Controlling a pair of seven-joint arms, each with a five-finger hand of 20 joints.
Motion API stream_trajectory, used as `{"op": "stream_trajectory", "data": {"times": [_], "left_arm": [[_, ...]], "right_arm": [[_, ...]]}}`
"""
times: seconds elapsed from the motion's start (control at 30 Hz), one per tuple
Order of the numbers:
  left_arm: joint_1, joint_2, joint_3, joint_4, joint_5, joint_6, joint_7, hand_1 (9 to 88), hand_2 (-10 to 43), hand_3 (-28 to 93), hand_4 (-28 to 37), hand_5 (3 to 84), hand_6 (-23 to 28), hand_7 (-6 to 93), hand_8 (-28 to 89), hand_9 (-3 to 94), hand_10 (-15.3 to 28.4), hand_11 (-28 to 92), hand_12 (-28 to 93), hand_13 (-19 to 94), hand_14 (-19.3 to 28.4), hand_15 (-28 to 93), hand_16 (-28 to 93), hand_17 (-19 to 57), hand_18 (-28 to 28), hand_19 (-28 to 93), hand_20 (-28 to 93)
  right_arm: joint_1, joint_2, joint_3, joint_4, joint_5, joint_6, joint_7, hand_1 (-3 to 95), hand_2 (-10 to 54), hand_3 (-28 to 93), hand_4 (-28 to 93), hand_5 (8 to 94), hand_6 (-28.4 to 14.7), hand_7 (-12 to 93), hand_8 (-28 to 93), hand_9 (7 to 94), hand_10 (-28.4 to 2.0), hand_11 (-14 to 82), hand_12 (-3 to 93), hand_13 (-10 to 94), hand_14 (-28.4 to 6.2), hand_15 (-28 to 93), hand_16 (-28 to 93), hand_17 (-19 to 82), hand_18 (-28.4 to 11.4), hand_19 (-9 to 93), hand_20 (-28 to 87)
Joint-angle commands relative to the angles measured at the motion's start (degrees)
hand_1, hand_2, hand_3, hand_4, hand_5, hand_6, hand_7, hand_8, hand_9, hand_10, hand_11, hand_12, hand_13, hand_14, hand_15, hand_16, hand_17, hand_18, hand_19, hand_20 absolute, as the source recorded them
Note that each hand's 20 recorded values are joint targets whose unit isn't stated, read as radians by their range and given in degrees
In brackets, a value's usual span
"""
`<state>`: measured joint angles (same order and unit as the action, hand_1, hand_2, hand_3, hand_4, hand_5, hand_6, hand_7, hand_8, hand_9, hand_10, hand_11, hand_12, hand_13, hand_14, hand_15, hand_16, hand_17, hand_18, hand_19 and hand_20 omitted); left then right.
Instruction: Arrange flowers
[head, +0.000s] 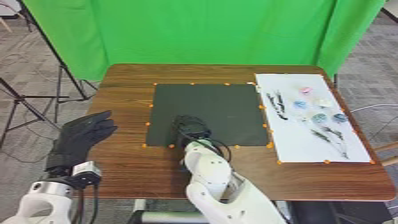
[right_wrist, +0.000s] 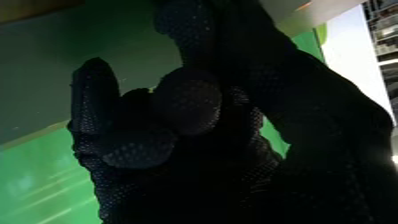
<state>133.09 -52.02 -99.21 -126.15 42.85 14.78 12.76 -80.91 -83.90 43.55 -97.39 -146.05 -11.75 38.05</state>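
Flowers: we see them on the sheet at the right, a pink flower (head: 306, 90) at the far part, a pale flower (head: 324, 102) and a blue flower (head: 300, 104) nearer, then two more blue-toned blooms (head: 330, 118) side by side.
Stems: we make out dark stems (head: 278, 106) lying along the sheet's left side, and thin sprigs (head: 330, 139) toward its near end.
Sheet: white (head: 298, 144), it lies just beside the mat, on its right.
Mat: black (head: 209, 100), in the middle of the table, with orange tabs (head: 148, 123) around its edges.
Right hand: we find it (head: 192, 128) over the near part of the mat, well apart from the flowers; it is nearly closed, but we cannot tell whether it is clamped on anything.
Left hand: it is over the table's left side (head: 78, 137), fingers loosely straight and pointing away from the robot, with nothing in them that we can see.
Table: brown wood (head: 124, 100), under mat and sheet.
Curtain: we see green cloth (head: 222, 37) hanging beyond the far edge.
Floor: grey carpet (head: 378, 70) around the table, with a black stand (head: 60, 97) at the left.
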Motion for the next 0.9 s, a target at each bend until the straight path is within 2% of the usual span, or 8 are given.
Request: {"op": "stream_trajectory", "data": {"times": [0.03, 0.1, 0.27, 0.4, 0.53, 0.8, 0.87, 0.9], "left_arm": [[-0.39, 0.91, 1.08, 0.15, -0.15, 0.38, 0.58, 30.4, 5.8, 79, -10.4, 50.7, 16.0, 14.8, -8, 42.4, 22.9, 41, 11, 31, 28.4, 63, -12, -6.7, 22.7, 62, 17], [-0.1, 1.15, 1.28, 0.08, -0.46, 0.83, 1.17, 30.5, 5.8, 79, -10.3, 50.7, 16.0, 14.8, -8, 42.4, 22.9, 41, 11, 31, 28.4, 63, -12, -6.7, 22.7, 62, 17], [-0.1, 1.13, 1.61, 0.13, -0.45, 0.98, 1.43, 30.5, 5.8, 79, -10.2, 50.8, 16.0, 14.8, -8, 42.4, 22.9, 41, 11, 31, 28.4, 63, -12, -6.7, 22.7, 62, 17], [-0.01, 1.03, 1.7, 0.23, -0.62, 0.95, 1.53, 30.6, 5.9, 79, -10.2, 50.7, 16.0, 14.8, -8, 42.4, 22.9, 41, 11, 31, 28.4, 63, -12, -6.8, 22.7, 62, 17], [0.62, 0.77, 1.57, 0.06, -0.61, 1.08, 1.29, 30.7, 5.9, 79, -9.9, 50.7, 15.9, 14.8, -8, 42.4, 22.9, 41, 11, 31, 28.4, 63, -12, -6.8, 22.7, 62, 17], [0.53, 0.62, 1.48, 0.07, -0.44, 0.83, 1.04, 30.7, 5.8, 80, -9.6, 50.7, 15.9, 14.8, -8, 42.4, 22.9, 41, 11, 31, 28.4, 63, -12, -6.8, 22.7, 62, 17], [0.62, 0.82, 1.56, 0.04, -0.58, 1.16, 1.3, 30.7, 5.8, 80, -9.7, 50.7, 16.0, 14.8, -8, 42.4, 23.0, 41, 11, 31, 28.4, 63, -12, -6.8, 22.7, 62, 17], [0.43, 0.48, 1.37, 0.0, -0.3, 0.87, 0.61, 30.7, 5.8, 80, -9.7, 50.7, 16.0, 14.8, -8, 42.4, 22.9, 41, 11, 31, 28.4, 63, -12, -6.8, 22.7, 62, 17]], "right_arm": [[-0.02, -1.7, 0.7, 1.34, -0.35, -0.45, -0.63, 45.5, -9.5, 74, -23, 87.0, -4.5, 29, 17, 81.8, -13.6, 66.1, 30.1, 76, -13.7, 81, 30, 32, -28.4, 93, 15], [0.39, -1.83, 0.83, 1.67, -0.31, -0.12, -0.93, 44.0, -9.5, 75, -24, 86.8, -4.4, 29, 16, 81.6, -13.7, 66.0, 30.1, 76, -13.7, 81, 30, 31, -28.4, 93, 14], [0.69, -1.9, 1.05, 2.38, -1.88, -0.26, -1.0, 43.6, -9.5, 75, -25, 86.0, -4.3, 30, 15, 81.0, -14.0, 66.0, 30.1, 76, -14.1, 82, 30, 31, -28.4, 93, 14], [1.08, -1.33, 0.61, 2.19, -0.63, 0.68, -0.37, 41.3, -9.5, 75, -24, 81.8, -6.0, 28, 13, 76.9, -15.8, 66.1, 30.5, 71, -15.6, 82, 30, 27, -28.4, 92, 14], [1.01, -0.69, -0.33, 1.33, -0.66, 1.94, -0.63, 35.3, -9.2, 77, -23, 79.2, -7.0, 30, -8, 73.9, -17.1, 66.1, 29.8, 69, -17.1, 83, 28, 26, -28.4, 90, 15], [1.18, -0.16, -1.05, 0.25, 1.71, 1.04, -0.08, 32.0, -7.8, 76, -21, 77.7, -8.0, 31, -9, 72.2, -18.1, 66.6, 29.3, 67, -18.4, 84, 28, 25, -28.4, 88, 15], [1.05, 0.03, -1.16, 0.13, 1.68, 1.42, -0.27, 32.1, -7.7, 76, -21, 77.6, -8.1, 31, -9, 71.9, -18.1, 66.7, 29.3, 67, -18.5, 84, 28, 25, -28.4, 88, 15], [1.04, 0.0, -1.15, 0.03, 1.92, 1.44, -0.17, 32.0, -7.7, 76, -21, 77.5, -8.1, 31, -9, 71.8, -18.2, 66.8, 29.3, 67, -18.5, 84, 28, 25, -28.4, 88, 15]]}}
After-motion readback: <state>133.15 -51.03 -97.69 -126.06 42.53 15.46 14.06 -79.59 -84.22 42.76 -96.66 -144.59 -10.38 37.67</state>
